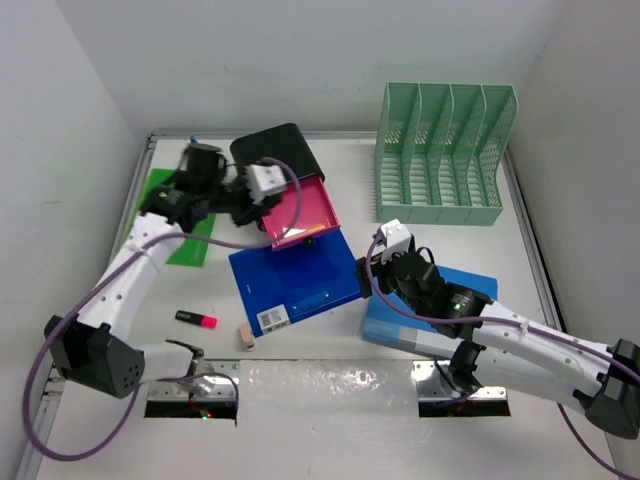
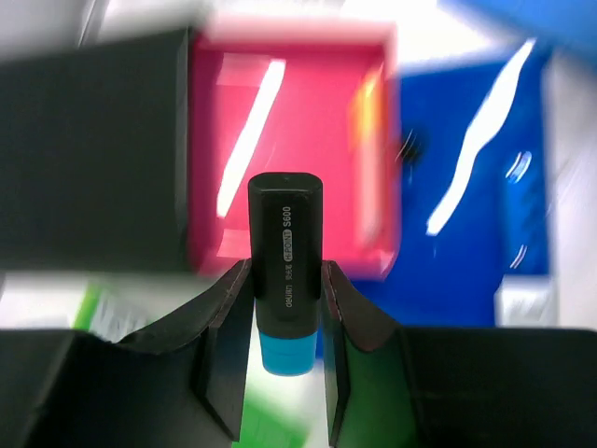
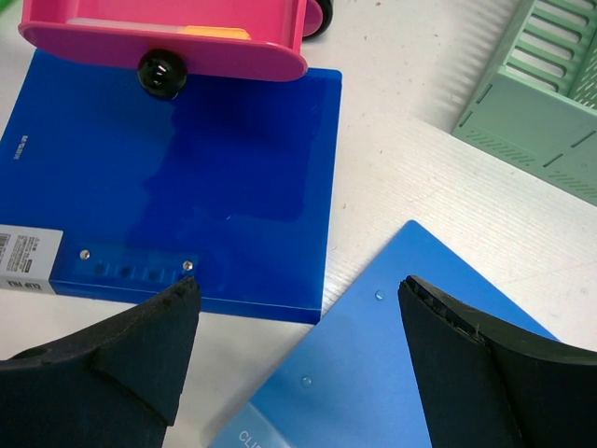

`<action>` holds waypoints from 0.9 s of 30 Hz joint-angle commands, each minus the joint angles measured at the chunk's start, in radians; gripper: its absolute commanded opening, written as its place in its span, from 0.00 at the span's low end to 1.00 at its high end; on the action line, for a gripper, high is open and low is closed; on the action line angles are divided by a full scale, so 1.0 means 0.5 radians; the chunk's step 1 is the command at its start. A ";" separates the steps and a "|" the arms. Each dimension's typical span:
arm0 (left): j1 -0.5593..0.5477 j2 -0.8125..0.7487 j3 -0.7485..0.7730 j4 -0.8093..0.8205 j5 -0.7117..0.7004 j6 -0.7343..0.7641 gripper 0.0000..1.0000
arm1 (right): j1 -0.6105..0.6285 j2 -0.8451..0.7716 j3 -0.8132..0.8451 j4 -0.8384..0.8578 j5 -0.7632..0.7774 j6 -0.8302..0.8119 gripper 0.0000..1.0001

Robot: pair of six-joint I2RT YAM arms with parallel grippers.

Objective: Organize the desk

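Observation:
My left gripper (image 2: 284,273) is shut on a black highlighter (image 2: 284,238) with a blue end, which stands upright between the fingers. It hovers at the open pink drawer (image 2: 289,140) of the black drawer box (image 1: 275,148); in the top view the left gripper (image 1: 252,205) is at the drawer's left side. My right gripper (image 3: 298,317) is open and holds nothing. It hangs over the white desk (image 3: 420,177), between a dark blue folder (image 3: 187,177) and a lighter blue folder (image 3: 373,383). In the top view the right gripper (image 1: 367,275) sits at the dark folder's right edge.
A green slotted file rack (image 1: 440,150) stands at the back right. A green sheet (image 1: 178,225) lies at the left. A pink highlighter (image 1: 197,319) and a small eraser (image 1: 246,335) lie near the front. The dark blue folder (image 1: 295,280) lies under the drawer's front.

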State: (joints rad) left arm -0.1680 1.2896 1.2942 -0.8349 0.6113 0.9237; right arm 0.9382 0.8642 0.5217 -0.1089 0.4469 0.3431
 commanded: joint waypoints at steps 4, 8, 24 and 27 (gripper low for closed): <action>-0.523 0.135 -0.052 0.838 -0.807 -0.887 0.00 | 0.004 -0.062 -0.012 -0.009 0.091 0.032 0.85; -0.560 0.347 0.053 0.872 -0.980 -0.909 0.00 | 0.004 -0.108 -0.031 -0.015 0.116 0.044 0.85; -0.643 0.093 0.203 0.453 -0.928 -0.535 0.86 | 0.004 -0.087 -0.040 -0.031 0.137 0.038 0.85; -0.548 -0.075 0.139 0.081 -1.115 -0.228 0.92 | 0.004 -0.053 -0.034 -0.040 0.103 0.026 0.85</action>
State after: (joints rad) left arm -0.4744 1.3376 1.3479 -0.6147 0.1303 0.6704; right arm 0.9382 0.8265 0.5049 -0.1444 0.4973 0.3519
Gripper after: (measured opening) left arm 0.910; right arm 0.851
